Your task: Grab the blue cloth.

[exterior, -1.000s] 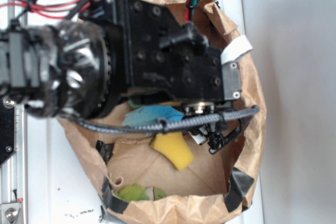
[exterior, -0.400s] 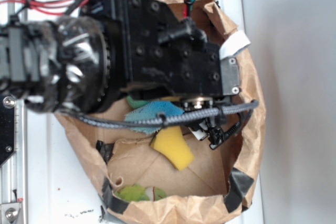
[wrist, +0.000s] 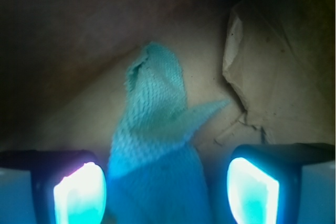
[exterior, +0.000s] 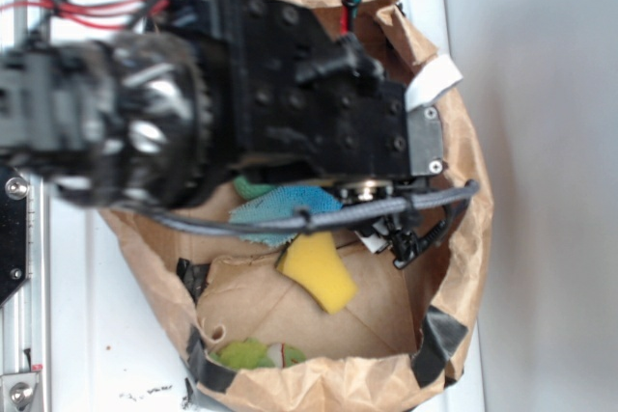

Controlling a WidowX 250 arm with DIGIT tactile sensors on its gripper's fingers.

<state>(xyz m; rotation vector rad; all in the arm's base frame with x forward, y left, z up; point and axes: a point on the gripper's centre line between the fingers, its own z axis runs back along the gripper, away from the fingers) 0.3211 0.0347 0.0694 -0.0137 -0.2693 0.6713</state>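
While the arm [exterior: 241, 113] fills most of the exterior view, we see it reaching down into a brown paper bag [exterior: 463, 190] w/ black tape at the rim. Cloth [exterior: 285, 211] shows as a teal patch just under the arm's black body, partly hidden by a braided cable [exterior: 319, 224] crossing in front. Sponge [exterior: 319, 270] lies just below the cloth, edges touching or nearly so; can't tell which. Lumpy green object sits at the bag's lower rim, well apart from both. Gripper itself is partly visible below the arm's right end here.

Wrist view: we look down btwn the two fingers [wrist: 79, 192], glowing pale blue at bottom left & right. Gripper [wrist: 165, 190] is spread wide, nothing clamped. Cloth [wrist: 157, 129] lies on the bag's brown floor, running from btwn the fingers up to a folded tip near centre; neither pad touches it. Crumpled bag wall [wrist: 278, 66] stands at right.
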